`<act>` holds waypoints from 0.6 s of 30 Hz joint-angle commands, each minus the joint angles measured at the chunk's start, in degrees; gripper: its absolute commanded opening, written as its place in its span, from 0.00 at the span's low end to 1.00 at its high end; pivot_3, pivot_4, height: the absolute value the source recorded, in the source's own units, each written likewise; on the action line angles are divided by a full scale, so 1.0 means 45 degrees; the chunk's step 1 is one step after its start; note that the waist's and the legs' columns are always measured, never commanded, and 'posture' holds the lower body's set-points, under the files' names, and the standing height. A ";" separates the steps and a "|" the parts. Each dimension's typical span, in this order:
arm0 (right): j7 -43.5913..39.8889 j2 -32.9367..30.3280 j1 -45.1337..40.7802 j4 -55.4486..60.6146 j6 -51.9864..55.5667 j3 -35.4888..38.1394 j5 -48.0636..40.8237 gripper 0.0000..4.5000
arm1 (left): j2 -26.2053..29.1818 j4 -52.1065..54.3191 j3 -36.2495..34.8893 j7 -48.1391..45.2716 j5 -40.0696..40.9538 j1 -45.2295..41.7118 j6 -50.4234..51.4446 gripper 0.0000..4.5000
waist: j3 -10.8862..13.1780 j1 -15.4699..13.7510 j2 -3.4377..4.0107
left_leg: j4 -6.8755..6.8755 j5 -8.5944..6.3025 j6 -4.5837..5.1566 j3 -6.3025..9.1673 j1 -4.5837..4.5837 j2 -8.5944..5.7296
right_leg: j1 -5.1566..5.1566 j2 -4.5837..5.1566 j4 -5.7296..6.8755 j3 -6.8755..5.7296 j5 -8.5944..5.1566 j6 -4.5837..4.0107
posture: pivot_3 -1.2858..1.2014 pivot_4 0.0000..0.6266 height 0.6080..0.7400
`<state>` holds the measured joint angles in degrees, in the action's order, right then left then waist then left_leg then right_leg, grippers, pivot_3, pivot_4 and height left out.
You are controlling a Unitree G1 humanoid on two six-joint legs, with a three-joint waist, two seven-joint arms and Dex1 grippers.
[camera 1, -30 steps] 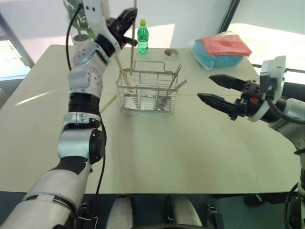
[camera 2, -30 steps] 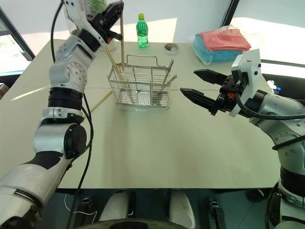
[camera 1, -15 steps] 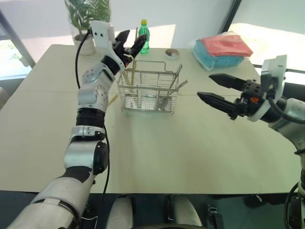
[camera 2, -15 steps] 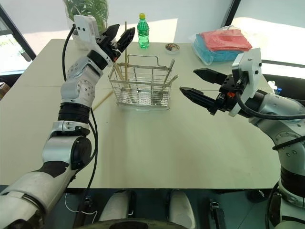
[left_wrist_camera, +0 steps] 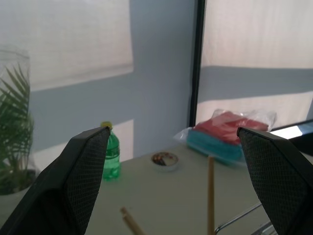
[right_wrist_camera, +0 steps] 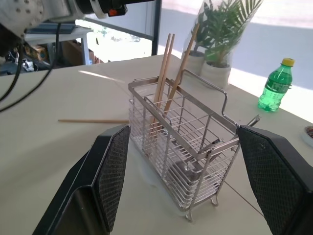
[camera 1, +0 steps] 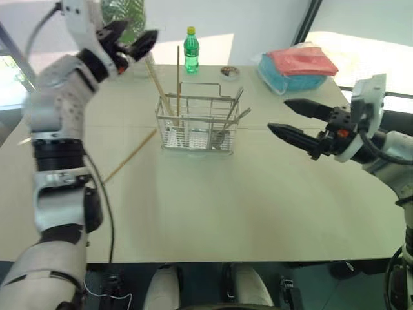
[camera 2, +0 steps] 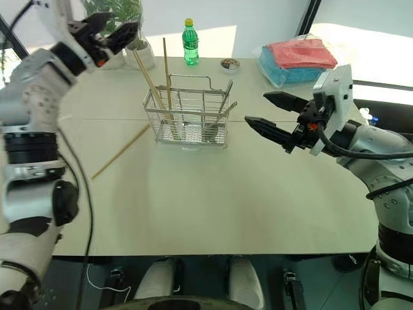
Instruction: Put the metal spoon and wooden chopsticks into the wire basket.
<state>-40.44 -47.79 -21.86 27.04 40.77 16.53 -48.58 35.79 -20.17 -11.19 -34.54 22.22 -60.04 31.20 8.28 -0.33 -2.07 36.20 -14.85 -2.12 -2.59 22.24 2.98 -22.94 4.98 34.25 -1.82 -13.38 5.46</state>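
Both claws, left claw (camera 1: 131, 43) and right claw (camera 1: 297, 121), are held wide and empty; chopsticks (camera 1: 178, 81) and spoon (camera 1: 230, 120) stand in the wire basket (camera 1: 197, 123), while one stick (camera 1: 130, 155) lies on the surface (camera 1: 213, 200), easily rolled away if nudged

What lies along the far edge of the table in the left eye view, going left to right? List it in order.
potted plant → green bottle → small dish → blue and red packet stack
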 commanded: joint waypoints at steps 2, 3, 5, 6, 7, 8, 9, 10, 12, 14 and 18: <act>-0.0813 -0.0352 0.0318 0.0286 -0.0808 -0.0290 0.0819 0.80 | 0.1268 -0.1886 0.1026 -0.1160 -0.1281 0.0074 0.0138 0.98 | 0.0000 -0.0099 0.0000 | 0.0003 0.0000 0.0000 -0.0001 0.0000 0.0000 | 0.0003 0.0001 -0.0002 -0.0001 -0.0001 -0.0003 | 0.52 0.24 0.87; -0.1043 -0.0404 0.0459 0.0323 -0.1023 -0.0453 0.1088 0.80 | 0.1418 -0.2375 0.1257 -0.1530 -0.1510 0.0116 -0.0059 0.98 | -0.0001 -0.0120 -0.0003 | 0.0005 0.0000 0.0000 -0.0001 0.0002 -0.0002 | 0.0005 0.0003 -0.0005 -0.0001 -0.0004 -0.0007 | 0.52 0.24 0.87; -0.1321 -0.0403 0.0628 0.0349 -0.1272 -0.0630 0.1354 0.80 | 0.1506 -0.3096 0.1591 -0.1952 -0.1924 0.0123 -0.0534 0.98 | -0.0002 -0.0149 -0.0009 | 0.0009 0.0000 0.0000 -0.0001 0.0009 -0.0004 | 0.0013 0.0004 -0.0016 -0.0002 -0.0024 -0.0041 | 0.52 0.24 0.87; -0.1450 -0.0380 0.0746 0.0385 -0.1401 -0.0701 0.1467 0.80 | 0.1488 -0.3492 0.1980 -0.2198 -0.2290 0.0145 -0.0690 0.98 | -0.0001 -0.0153 -0.0012 | 0.0014 0.0000 0.0000 0.0000 0.0023 -0.0006 | 0.0010 0.0005 -0.0022 -0.0002 -0.0024 -0.0042 | 0.52 0.24 0.87; -0.1564 -0.0374 0.0881 0.0459 -0.1500 -0.0777 0.1574 0.80 | 0.1405 -0.3834 0.2348 -0.2468 -0.2581 0.0168 -0.0730 0.98 | -0.0001 -0.0148 -0.0012 | 0.0020 0.0000 0.0000 0.0000 0.0035 -0.0007 | 0.0005 0.0006 -0.0023 -0.0002 -0.0024 -0.0042 | 0.52 0.24 0.87; -0.1678 -0.0382 0.1031 0.0562 -0.1611 -0.0858 0.1702 0.80 | 0.1280 -0.4214 0.2760 -0.2836 -0.2841 0.0184 -0.0636 0.98 | -0.0001 -0.0137 -0.0012 | 0.0022 0.0000 0.0000 0.0000 0.0037 -0.0008 | 0.0006 0.0006 -0.0024 -0.0001 -0.0022 -0.0040 | 0.52 0.24 0.87; -0.1728 -0.0363 0.1149 0.0658 -0.1693 -0.0906 0.1799 0.80 | 0.1092 -0.4539 0.3032 -0.2976 -0.3072 0.0214 -0.0862 0.98 | -0.0002 -0.0136 -0.0012 | 0.0021 -0.0001 0.0001 0.0000 0.0038 -0.0010 | 0.0005 0.0007 -0.0024 -0.0001 -0.0022 -0.0038 | 0.52 0.24 0.87; -0.1717 -0.0326 0.1199 0.0710 -0.1705 -0.0908 0.1826 0.80 | 0.0907 -0.4895 0.3210 -0.2975 -0.3290 0.0157 -0.1002 0.98 | -0.0002 -0.0135 -0.0011 | 0.0019 -0.0001 0.0002 -0.0001 0.0037 -0.0011 | 0.0007 0.0006 -0.0024 -0.0001 -0.0021 -0.0038 | 0.52 0.24 0.87; -0.1614 -0.0255 0.1247 0.0818 -0.1654 -0.0854 0.1782 0.80 | 0.0547 -0.5997 0.3651 -0.2865 -0.3905 -0.0064 -0.1279 0.98 | -0.0001 -0.0099 -0.0012 | 0.0019 -0.0002 0.0003 -0.0001 0.0036 -0.0009 | -0.0001 0.0005 -0.0021 -0.0001 -0.0021 -0.0036 | 0.52 0.24 0.87; -0.1521 -0.0232 0.1327 0.0981 -0.1579 -0.0785 0.1713 0.80 | 0.0333 -0.7002 0.4101 -0.2875 -0.4522 -0.0208 -0.1630 0.98 | 0.0000 -0.0064 -0.0014 | 0.0019 -0.0002 0.0003 0.0000 0.0034 -0.0007 | -0.0008 0.0002 -0.0012 -0.0001 -0.0015 -0.0025 | 0.52 0.24 0.87; -0.1479 -0.0273 0.1805 0.1405 -0.1511 -0.0656 0.1658 0.80 | -0.0253 -0.8703 0.4537 -0.2808 -0.5272 -0.0607 -0.2376 0.98 | 0.0000 -0.0076 -0.0015 | 0.0008 -0.0002 0.0004 -0.0001 0.0032 -0.0002 | -0.0029 -0.0002 -0.0002 0.0000 -0.0004 -0.0007 | 0.52 0.24 0.87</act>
<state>-47.24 -48.68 -13.80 31.21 34.48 11.94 -40.75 34.41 -58.17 9.04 -47.30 -0.09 -60.46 22.67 8.28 -0.67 -2.14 36.23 -14.86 -2.10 -2.59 22.39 2.97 -23.08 4.97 34.24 -1.82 -13.39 5.44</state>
